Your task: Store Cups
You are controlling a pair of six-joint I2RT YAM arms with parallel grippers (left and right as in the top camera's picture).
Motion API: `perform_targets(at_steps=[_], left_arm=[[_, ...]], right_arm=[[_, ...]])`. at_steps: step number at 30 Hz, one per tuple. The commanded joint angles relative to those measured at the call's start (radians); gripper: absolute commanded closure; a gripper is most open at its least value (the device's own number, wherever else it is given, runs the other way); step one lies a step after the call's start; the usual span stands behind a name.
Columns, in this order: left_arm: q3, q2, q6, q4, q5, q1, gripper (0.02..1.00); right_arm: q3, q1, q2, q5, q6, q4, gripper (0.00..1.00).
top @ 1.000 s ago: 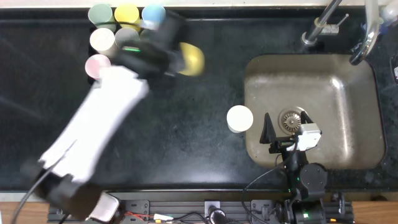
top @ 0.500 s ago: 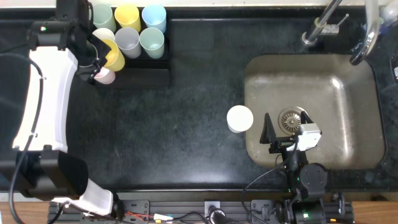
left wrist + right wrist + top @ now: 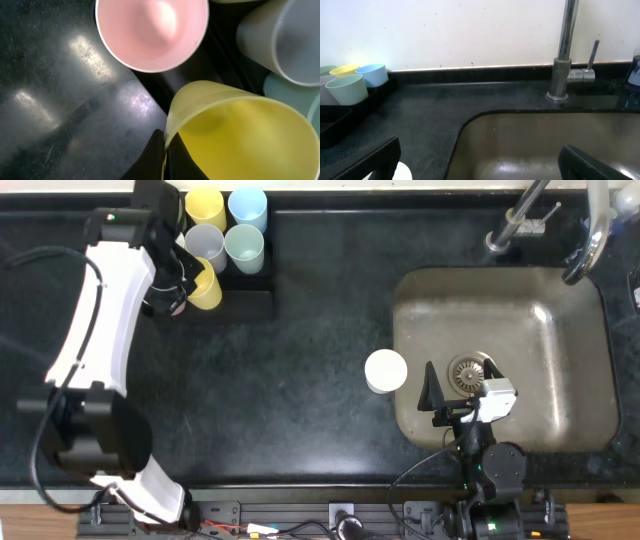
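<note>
Black countertop (image 3: 300,380) with a steel sink (image 3: 560,410) set into its right side and a faucet (image 3: 563,55) standing at the sink's far rim. The white left arm (image 3: 100,320) stands at the left and extends to a black tray (image 3: 250,295) at the counter's far left corner. The right arm (image 3: 480,460) sits low at the sink's near edge. The tray holds a yellow cup (image 3: 204,202) and a blue cup (image 3: 247,205) in its back row, with a grey cup (image 3: 206,240) and a pale green cup (image 3: 244,248) in front of them, all mouth-up. A pink cup (image 3: 152,32) stands at the tray's left end. Just beside it is a second yellow cup, the held cup (image 3: 240,135), tilted over the tray's front part; whether it touches the tray cannot be told. The left gripper (image 3: 165,150) is clamped narrowly on this cup's wall at the rim. A white cup (image 3: 385,370) stands alone on the counter, just beside the sink's left edge. The right gripper (image 3: 480,147) hangs above the sink, jaws spread wide and holding nothing.
</note>
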State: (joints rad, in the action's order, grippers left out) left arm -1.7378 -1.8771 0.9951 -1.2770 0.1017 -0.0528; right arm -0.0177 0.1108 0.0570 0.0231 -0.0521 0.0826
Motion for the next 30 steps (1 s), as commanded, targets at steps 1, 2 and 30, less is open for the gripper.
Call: perform_targets(at_steps=[1,2,30], left_arm=[[0.004,-0.031,0.035,0.009,0.023,0.001,0.982],[0.004,-0.036,0.035,0.015,0.024,0.001,0.98],[0.004,-0.134,0.108,0.069,0.11,0.003,0.982]], right_arm=[[0.013,-0.006,-0.006,-0.005,-0.005,-0.005,0.003],[0.013,-0.006,-0.006,-0.005,-0.005,-0.005,0.005],[0.013,-0.006,-0.006,-0.005,-0.005,-0.005,0.005]])
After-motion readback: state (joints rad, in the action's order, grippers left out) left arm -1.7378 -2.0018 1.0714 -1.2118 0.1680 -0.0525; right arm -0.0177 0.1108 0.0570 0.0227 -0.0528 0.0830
